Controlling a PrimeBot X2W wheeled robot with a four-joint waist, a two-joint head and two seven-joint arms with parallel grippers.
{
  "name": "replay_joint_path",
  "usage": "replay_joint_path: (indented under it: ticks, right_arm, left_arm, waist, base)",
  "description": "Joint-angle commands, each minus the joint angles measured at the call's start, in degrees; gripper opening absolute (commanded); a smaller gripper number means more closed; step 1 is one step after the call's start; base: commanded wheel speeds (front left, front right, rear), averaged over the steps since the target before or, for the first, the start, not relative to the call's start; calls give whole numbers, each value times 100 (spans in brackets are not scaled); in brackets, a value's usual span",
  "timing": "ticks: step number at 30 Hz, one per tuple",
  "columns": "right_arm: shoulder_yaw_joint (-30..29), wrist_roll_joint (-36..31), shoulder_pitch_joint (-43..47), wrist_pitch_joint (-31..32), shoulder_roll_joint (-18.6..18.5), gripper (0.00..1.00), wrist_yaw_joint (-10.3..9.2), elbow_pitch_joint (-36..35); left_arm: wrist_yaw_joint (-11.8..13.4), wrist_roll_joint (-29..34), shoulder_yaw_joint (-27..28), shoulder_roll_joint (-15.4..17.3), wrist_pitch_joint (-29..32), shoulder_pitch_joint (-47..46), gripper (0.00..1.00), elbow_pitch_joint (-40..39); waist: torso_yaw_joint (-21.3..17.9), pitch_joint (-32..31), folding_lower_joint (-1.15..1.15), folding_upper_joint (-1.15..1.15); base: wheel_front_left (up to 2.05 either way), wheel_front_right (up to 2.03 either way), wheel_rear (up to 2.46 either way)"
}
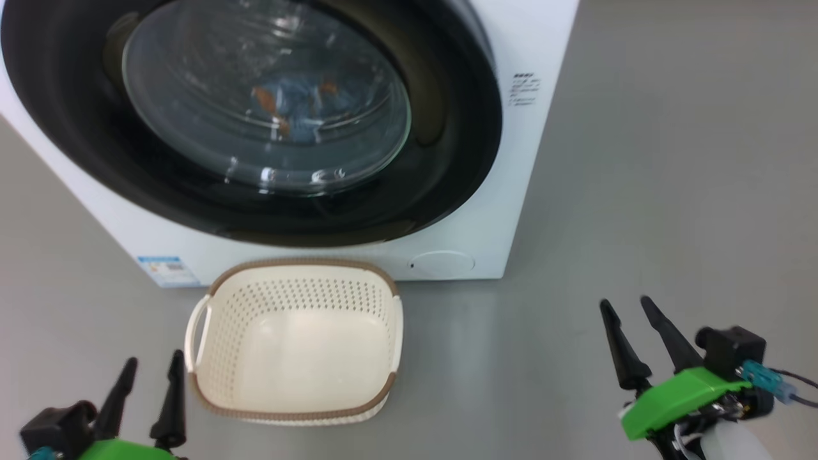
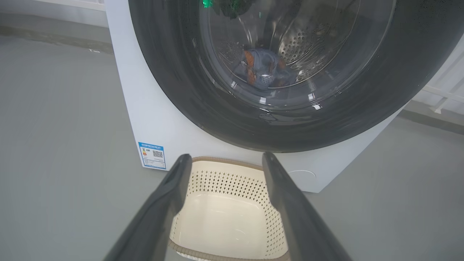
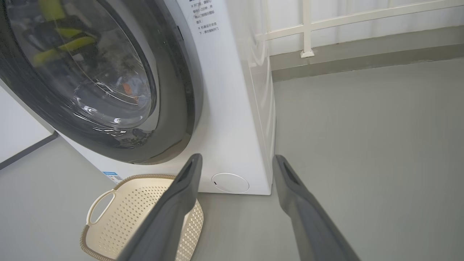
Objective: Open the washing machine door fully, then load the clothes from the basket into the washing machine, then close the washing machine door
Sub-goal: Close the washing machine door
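The left gripper [image 1: 154, 359] hangs at the near left, its two dark fingers spread wide. It holds nothing and touches nothing. It is just to the left of the basket [image 1: 300, 263] and apart from its rim. In the left wrist view the fingers frame the basket's far end.

The right gripper [image 1: 625, 301] is at the near right over the grey floor [image 1: 671, 191], well apart from the basket. Its fingers are also spread wide, with nothing between them.

The basket stands on the floor just in front of the washing machine [image 1: 524, 191], and its bare cream bottom is in plain sight. The washing machine door [image 1: 447, 160] lies closed against the white front. Through its glass the clothes [image 1: 294, 105] show as a blue and orange heap low in the steel drum. A blue label [image 1: 167, 269] sits at the machine's lower left corner, beside the basket's far left end.
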Motion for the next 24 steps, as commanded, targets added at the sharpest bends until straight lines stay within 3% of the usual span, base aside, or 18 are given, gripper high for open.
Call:
replay_joint_path:
  ticks: [1, 11, 24]
  right_arm:
    - [72, 74, 121, -28, -71, 100, -33, -167]
    - [-212, 113, 691, -28, -270, 100, -33, -282]
    - [-336, 75, 826, -28, -209, 100, -33, -385]
  left_arm:
    - [-9, 115, 313, 166, -37, -26, 100, -199]
    - [-9, 315, 429, 189, -37, 337, 100, -286]
    - [-9, 439, 482, 157, -37, 411, 100, -331]
  waist:
    - [-191, -214, 0, 0]
    - [-380, -504, 0, 0]
    - [-392, -480, 0, 0]
  base:
    - [0, 0, 0]
    - [0, 0, 0]
    - [0, 0, 0]
